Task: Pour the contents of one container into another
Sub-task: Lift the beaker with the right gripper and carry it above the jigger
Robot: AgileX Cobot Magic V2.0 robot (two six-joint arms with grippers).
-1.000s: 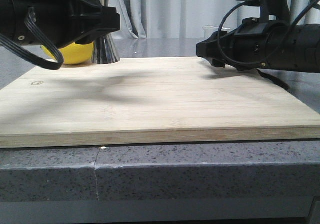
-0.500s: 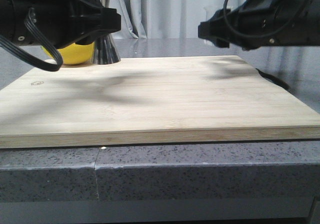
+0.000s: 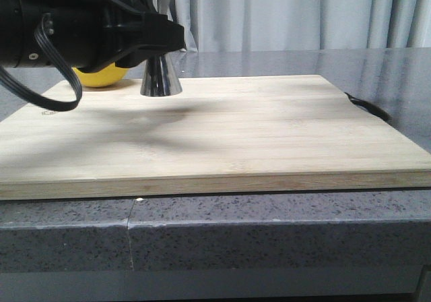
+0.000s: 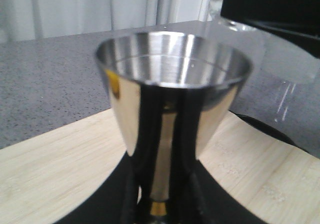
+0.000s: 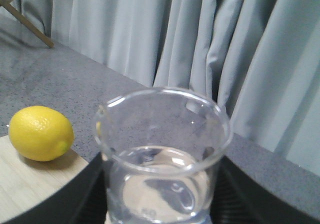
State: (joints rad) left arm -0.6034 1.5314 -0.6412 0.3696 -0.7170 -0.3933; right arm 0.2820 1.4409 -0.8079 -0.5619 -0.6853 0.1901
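The steel jigger (image 3: 161, 76) is held upright above the wooden board (image 3: 215, 133) near its far left corner, and the left gripper (image 4: 162, 204), reaching in level from the left, is clamped on its narrow gold-banded waist, a grasp the front view makes plain. The glass beaker (image 5: 162, 156) sits upright in the right gripper's (image 5: 162, 216) grasp with clear liquid low inside. In the front view that arm is only dark bits at the top edge, while its wrist camera alone shows the lemon (image 5: 41, 133) fully, at the board's edge.
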